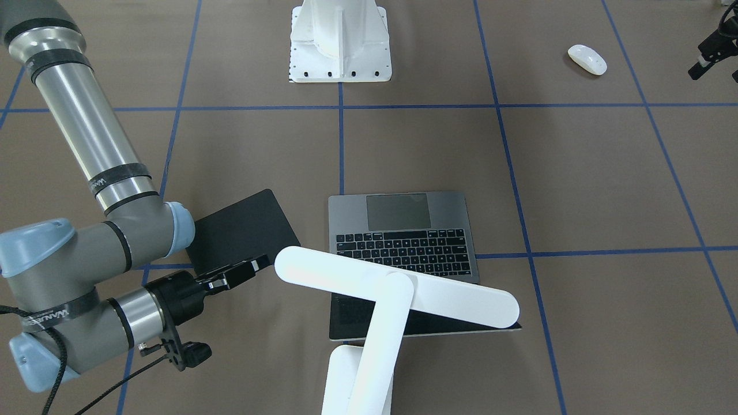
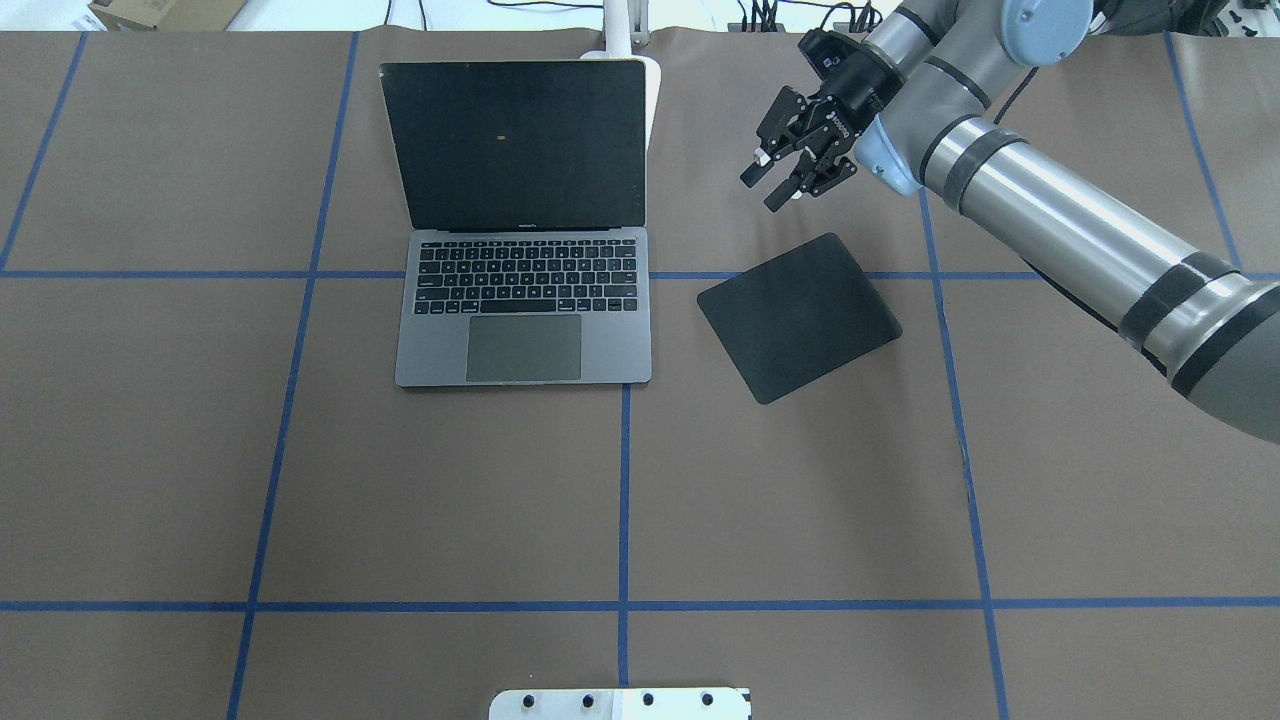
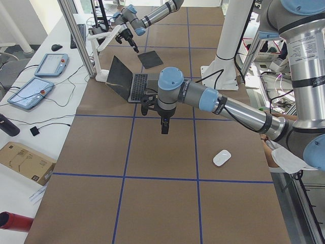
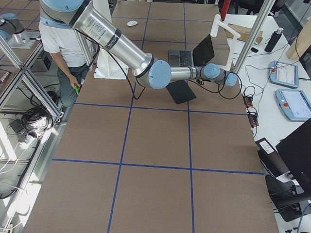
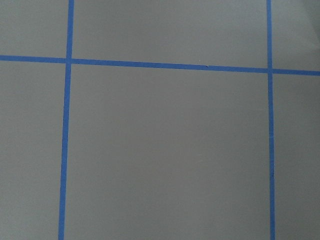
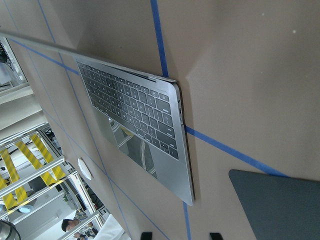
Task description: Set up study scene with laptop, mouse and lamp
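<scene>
The laptop (image 2: 523,300) stands open at the table's far centre, dark screen upright; it also shows in the right wrist view (image 6: 145,125). The lamp (image 1: 398,288) stands behind the laptop, its white bar head over the lid. The white mouse (image 1: 587,59) lies alone on the robot's left side, near its base, also seen as mouse (image 3: 222,157). My right gripper (image 2: 762,190) hovers open and empty above the table, beyond the black mat and right of the laptop. My left gripper (image 1: 710,55) hangs near the mouse; it is open and empty.
A thin black square mat (image 2: 798,316) lies right of the laptop, turned at an angle. The white robot pedestal (image 1: 340,40) stands at the near centre edge. A person (image 4: 60,43) stands beside the table. Blue tape lines grid the brown surface.
</scene>
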{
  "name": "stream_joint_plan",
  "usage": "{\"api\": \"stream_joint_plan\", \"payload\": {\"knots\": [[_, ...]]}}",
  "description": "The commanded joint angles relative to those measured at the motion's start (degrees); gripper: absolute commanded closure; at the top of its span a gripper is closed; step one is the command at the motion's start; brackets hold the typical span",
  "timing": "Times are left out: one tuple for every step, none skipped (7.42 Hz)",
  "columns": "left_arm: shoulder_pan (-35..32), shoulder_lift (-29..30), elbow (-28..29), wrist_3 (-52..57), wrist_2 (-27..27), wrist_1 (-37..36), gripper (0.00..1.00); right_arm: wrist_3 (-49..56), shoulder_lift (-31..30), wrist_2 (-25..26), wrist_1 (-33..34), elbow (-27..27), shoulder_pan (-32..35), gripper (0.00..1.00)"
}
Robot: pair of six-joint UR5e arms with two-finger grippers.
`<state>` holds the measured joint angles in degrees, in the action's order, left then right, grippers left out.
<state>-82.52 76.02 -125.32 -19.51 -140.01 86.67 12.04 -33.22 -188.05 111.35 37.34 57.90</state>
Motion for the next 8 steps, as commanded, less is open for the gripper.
{"api": "stream_joint_plan", "payload": {"knots": [[0.08,0.00,0.17,-0.09,0.00,-0.10,0.00,0.00,-5.68,-0.04,-0.08,5.51,2.04,0.33],[0.08,0.00,-0.18,-0.09,0.00,-0.01,0.00,0.00,-9.20,0.05,-0.08,9.64,2.91,0.31],[0.08,0.00,-0.19,-0.09,0.09,-0.01,0.00,-0.09,-13.32,0.23,0.01,13.16,4.05,0.26],[0.08,0.00,-0.19,-0.09,0.00,0.08,0.00,-0.70,-16.41,0.49,0.18,13.63,5.72,0.26],[0.08,0.00,-0.10,-0.09,0.00,0.08,0.00,-1.14,-17.48,4.76,0.19,14.42,7.65,0.30],[0.08,0.00,-0.10,-0.09,0.00,-0.01,0.00,-4.45,-19.58,12.80,0.10,20.08,8.71,0.36],[0.08,0.09,0.16,0.00,0.00,-0.01,0.00,-8.22,-21.95,17.67,-0.16,25.18,9.85,0.35],[0.16,0.00,0.34,0.00,0.00,-0.01,0.00,-8.17,-25.11,21.81,-0.51,28.11,11.26,0.34]]}}
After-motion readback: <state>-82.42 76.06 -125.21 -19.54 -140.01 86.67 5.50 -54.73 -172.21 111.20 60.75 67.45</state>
